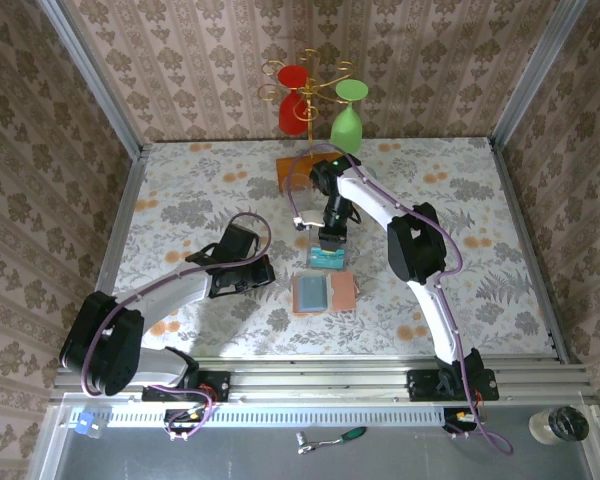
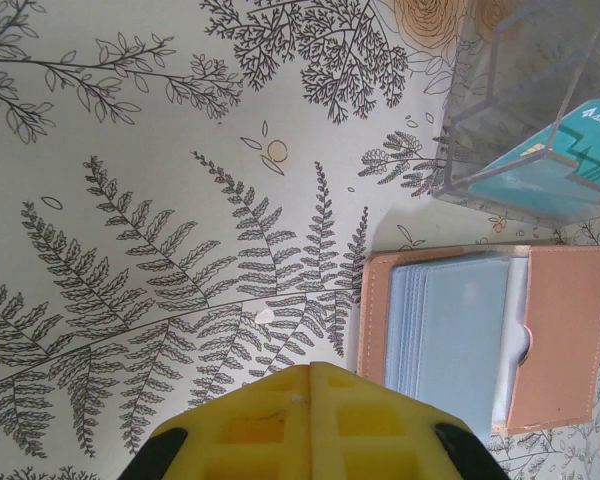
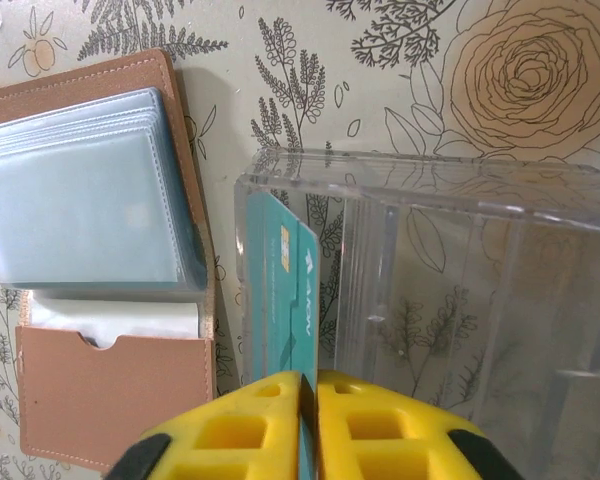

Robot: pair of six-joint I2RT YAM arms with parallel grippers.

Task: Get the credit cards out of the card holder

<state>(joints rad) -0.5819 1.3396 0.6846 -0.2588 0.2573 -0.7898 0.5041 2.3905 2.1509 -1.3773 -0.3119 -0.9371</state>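
Note:
The card holder (image 1: 323,293) lies open on the table, salmon-brown with blue-grey pockets (image 3: 80,215); no card shows in its pockets. Just behind it stands a clear plastic box (image 1: 328,258). My right gripper (image 3: 308,380) hangs over the box's front end, shut on the near edge of a teal credit card (image 3: 305,300) that stands on edge inside the box (image 3: 430,260), beside another teal card. My left gripper (image 2: 310,370) is shut on nothing, hovering over bare tablecloth just left of the card holder (image 2: 480,340). Teal cards (image 2: 560,165) show through the box wall.
An orange wooden rack base (image 1: 295,172) with a gold stand holding a red glass (image 1: 294,95) and a green glass (image 1: 348,120) stands at the back, right behind my right arm. Metal frame rails run along the table's sides.

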